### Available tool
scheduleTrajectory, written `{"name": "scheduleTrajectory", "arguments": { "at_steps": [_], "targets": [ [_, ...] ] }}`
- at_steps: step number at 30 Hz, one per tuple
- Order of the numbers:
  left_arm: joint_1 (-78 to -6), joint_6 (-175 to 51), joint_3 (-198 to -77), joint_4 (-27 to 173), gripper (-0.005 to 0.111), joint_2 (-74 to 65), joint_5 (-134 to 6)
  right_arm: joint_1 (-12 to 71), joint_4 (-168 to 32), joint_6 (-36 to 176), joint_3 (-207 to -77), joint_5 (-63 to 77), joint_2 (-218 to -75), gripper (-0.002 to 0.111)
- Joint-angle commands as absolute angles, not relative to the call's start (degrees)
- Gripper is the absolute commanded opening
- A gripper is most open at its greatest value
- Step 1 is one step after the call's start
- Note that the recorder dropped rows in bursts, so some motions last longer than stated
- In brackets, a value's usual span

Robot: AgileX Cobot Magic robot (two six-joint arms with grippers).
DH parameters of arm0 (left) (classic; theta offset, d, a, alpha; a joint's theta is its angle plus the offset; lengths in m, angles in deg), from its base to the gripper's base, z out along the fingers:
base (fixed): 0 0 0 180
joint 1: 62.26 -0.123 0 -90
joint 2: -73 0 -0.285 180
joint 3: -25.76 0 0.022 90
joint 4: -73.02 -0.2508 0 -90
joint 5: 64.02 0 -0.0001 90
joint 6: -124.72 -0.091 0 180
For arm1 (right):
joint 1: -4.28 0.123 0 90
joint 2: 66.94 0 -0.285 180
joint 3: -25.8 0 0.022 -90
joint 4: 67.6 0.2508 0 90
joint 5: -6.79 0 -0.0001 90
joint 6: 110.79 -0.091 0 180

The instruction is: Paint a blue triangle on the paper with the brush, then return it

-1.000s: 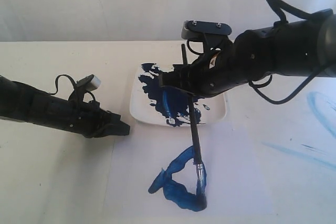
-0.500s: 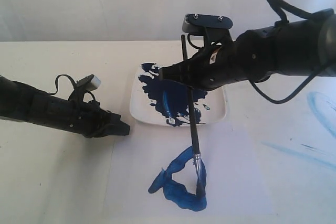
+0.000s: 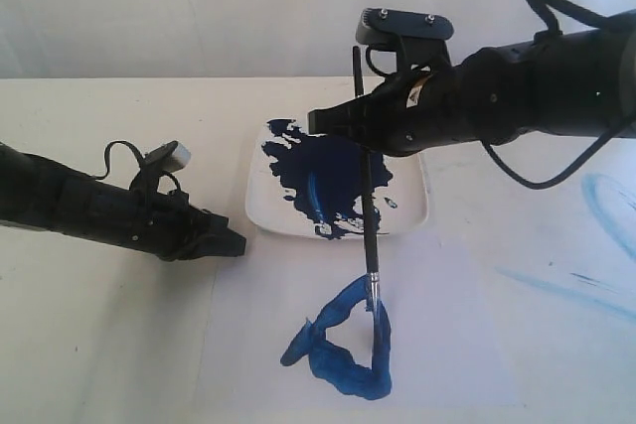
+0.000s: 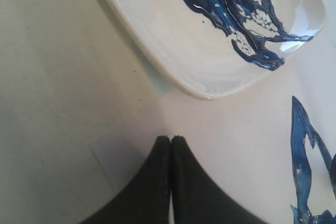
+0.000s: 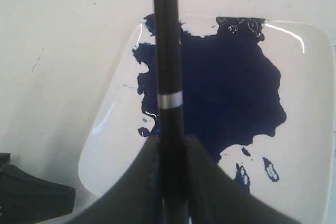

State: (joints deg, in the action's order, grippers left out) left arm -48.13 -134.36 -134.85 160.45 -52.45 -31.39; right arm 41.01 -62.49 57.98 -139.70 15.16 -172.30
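Right tool (image 3: 343, 124) grips brush (image 3: 368, 225), tip at triangle (image 3: 343, 364)

The plate (image 3: 268, 208) is white, smooth and shiny. The dark blue paint (image 5: 226, 87) on it looks wet and glossy. The brush (image 3: 366, 215) has a smooth black handle with 1 silver metal band. The paper (image 3: 447, 345) beside the plate is dull. The blue triangle (image 3: 343, 376) looks thick and lumpy.
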Motion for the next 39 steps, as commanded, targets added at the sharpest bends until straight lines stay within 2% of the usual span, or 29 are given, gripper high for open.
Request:
{"name": "scheduleTrajectory", "arguments": {
  "at_steps": [1, 4, 12, 21, 25, 39],
  "targets": [
    [-47.79, -133.73, -134.49, 160.41, 0.000, -53.40, -31.46, 39.78, -62.26, 58.58, -139.82, 14.11, -168.79, 0.000],
    [-47.79, -133.73, -134.49, 160.41, 0.000, -53.40, -31.46, 39.67, -62.26, 58.58, -139.86, 13.76, -166.59, 0.000],
    [-47.79, -133.73, -134.49, 160.41, 0.000, -53.40, -31.46, 38.38, -62.26, 58.58, -141.24, 2.47, -162.82, 0.000],
    [-47.79, -133.73, -134.49, 160.41, 0.000, -53.40, -31.46, 30.61, -53.58, 58.49, -141.52, -4.06, -163.21, 0.000],
    [-47.79, -133.73, -134.49, 160.41, 0.000, -53.40, -31.46, 27.74, -49.00, 52.55, -141.52, -10.96, -165.91, 0.000],
    [-47.79, -133.73, -134.49, 160.41, 0.000, -53.40, -31.46, 26.79, -49.37, 22.56, -142.21, -31.79, -185.50, 0.000]
  ]
}}
